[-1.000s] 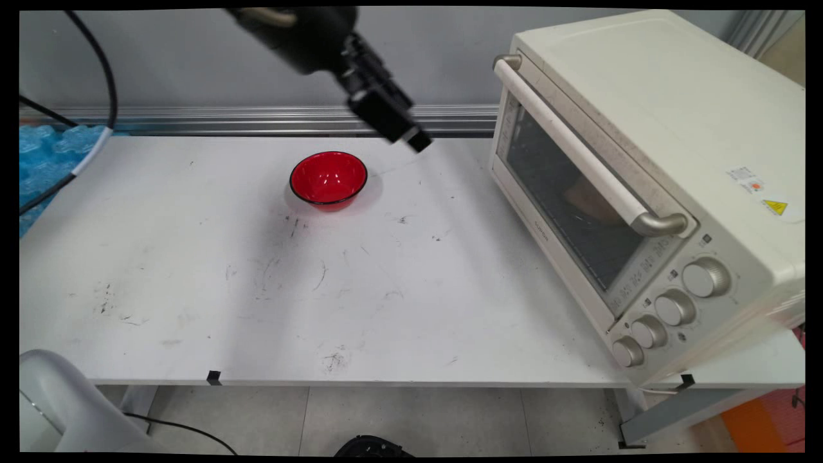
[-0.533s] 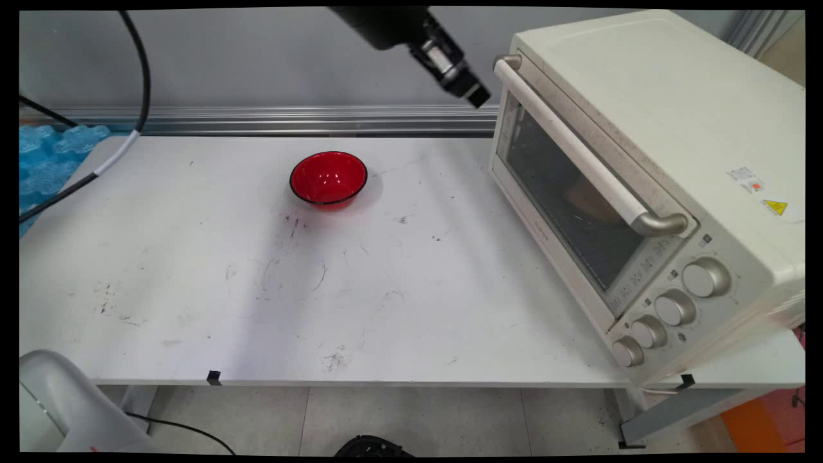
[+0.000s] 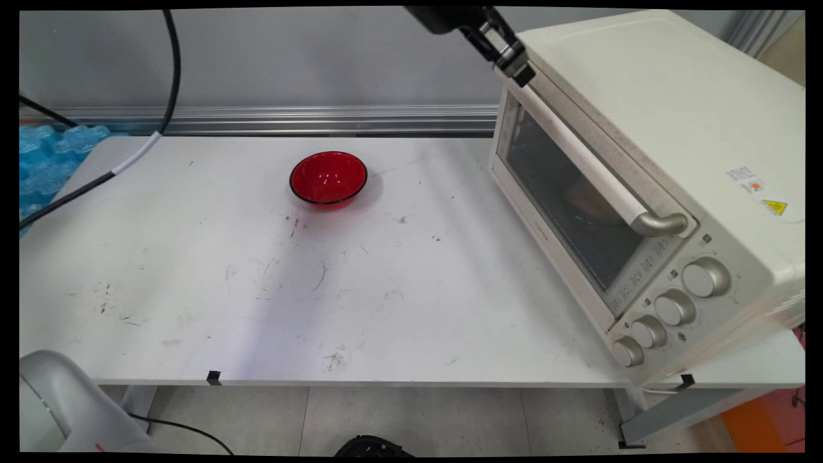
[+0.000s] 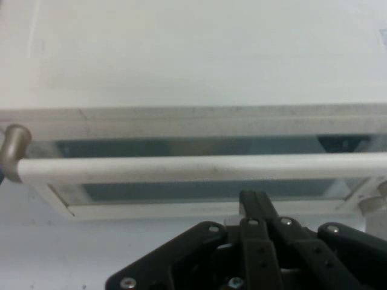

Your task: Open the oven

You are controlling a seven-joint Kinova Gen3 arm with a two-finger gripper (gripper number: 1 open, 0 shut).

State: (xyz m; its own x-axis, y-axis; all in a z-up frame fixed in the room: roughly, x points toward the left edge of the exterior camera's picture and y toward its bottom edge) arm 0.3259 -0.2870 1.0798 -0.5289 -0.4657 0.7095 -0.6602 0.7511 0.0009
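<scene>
One black gripper (image 3: 519, 72) nears the oven's (image 3: 649, 116) smooth cylindrical handle (image 3: 578, 151).

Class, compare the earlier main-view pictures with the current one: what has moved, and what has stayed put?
The gripper moved rightward and up, from above the table beside the red bowl to the far end of the oven door's handle. It holds nothing. Bowl and oven stayed put; the door remains shut.
</scene>
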